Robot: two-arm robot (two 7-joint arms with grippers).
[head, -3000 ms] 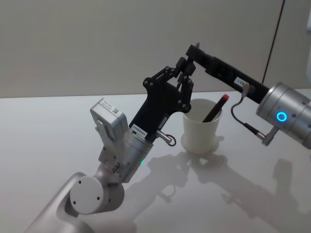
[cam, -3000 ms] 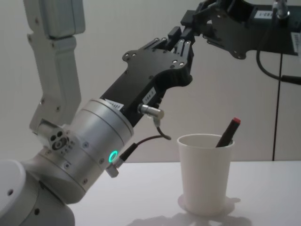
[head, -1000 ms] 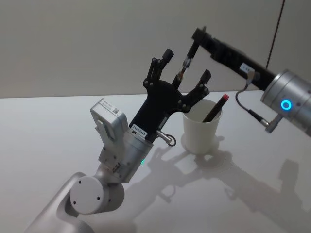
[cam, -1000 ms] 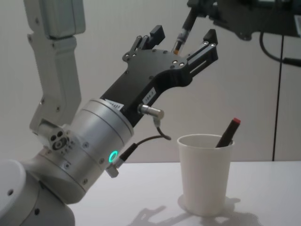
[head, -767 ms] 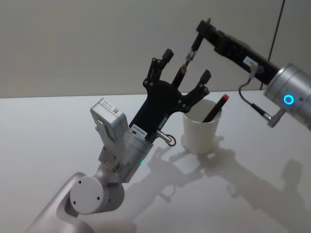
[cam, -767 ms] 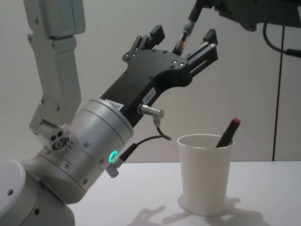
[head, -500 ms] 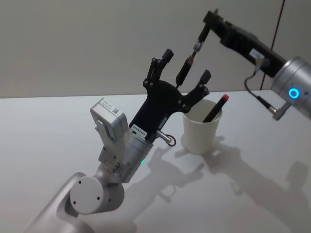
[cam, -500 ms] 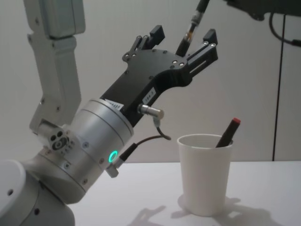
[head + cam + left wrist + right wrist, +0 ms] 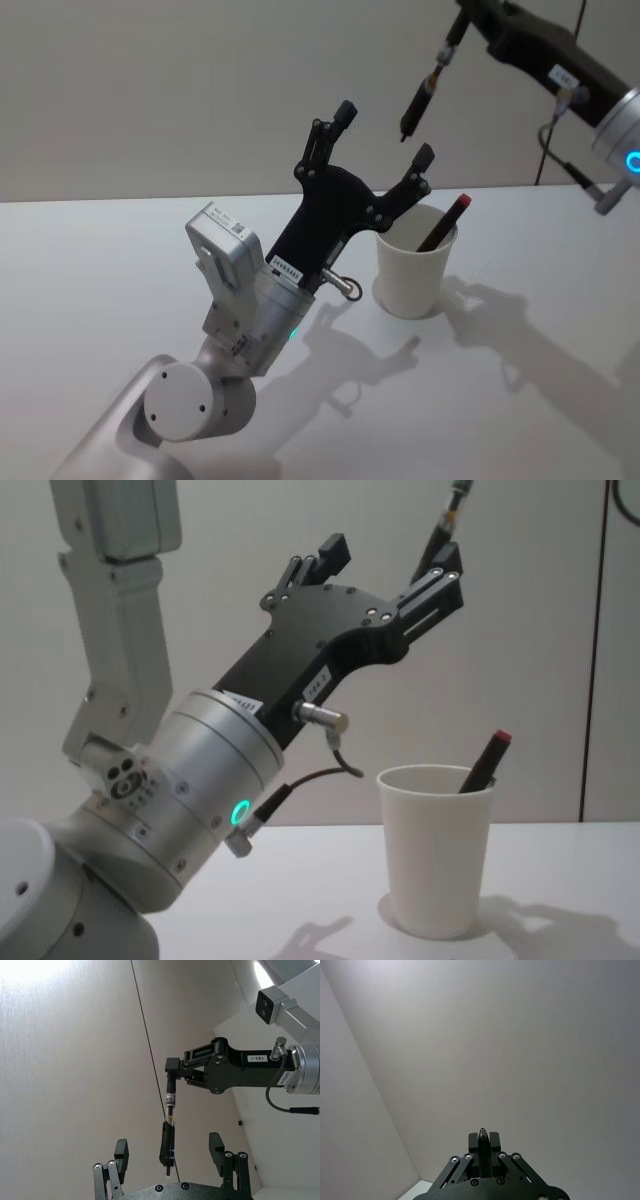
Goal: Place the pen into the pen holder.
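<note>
A dark pen point(image 9: 422, 92) hangs tip up from my right gripper point(image 9: 456, 22), which is shut on its upper end, high at the back right. In the right wrist view the pen's tip point(image 9: 482, 1133) sticks out past the closed fingers point(image 9: 493, 1141). My left gripper point(image 9: 385, 132) stands open just below and left of the pen, holding nothing; its fingers point(image 9: 445, 565) point up and the pen point(image 9: 441, 528) passes behind one fingertip. From the left wrist the pen point(image 9: 168, 1144) hangs above the gap between those fingers. The pen holder point(image 9: 415, 262), a white paper cup point(image 9: 437, 845), stands on the table under both grippers.
Another pen with a red cap point(image 9: 446, 222) leans inside the cup point(image 9: 485, 762). The left arm's silver wrist and forearm point(image 9: 245, 300) rise from the lower left. The white table point(image 9: 520, 390) spreads around the cup, with a plain wall behind.
The left gripper opened and let go of the pen. The right gripper, shut on the pen, has carried it up and to the right, out from between the left fingers. The left arm has stayed put.
</note>
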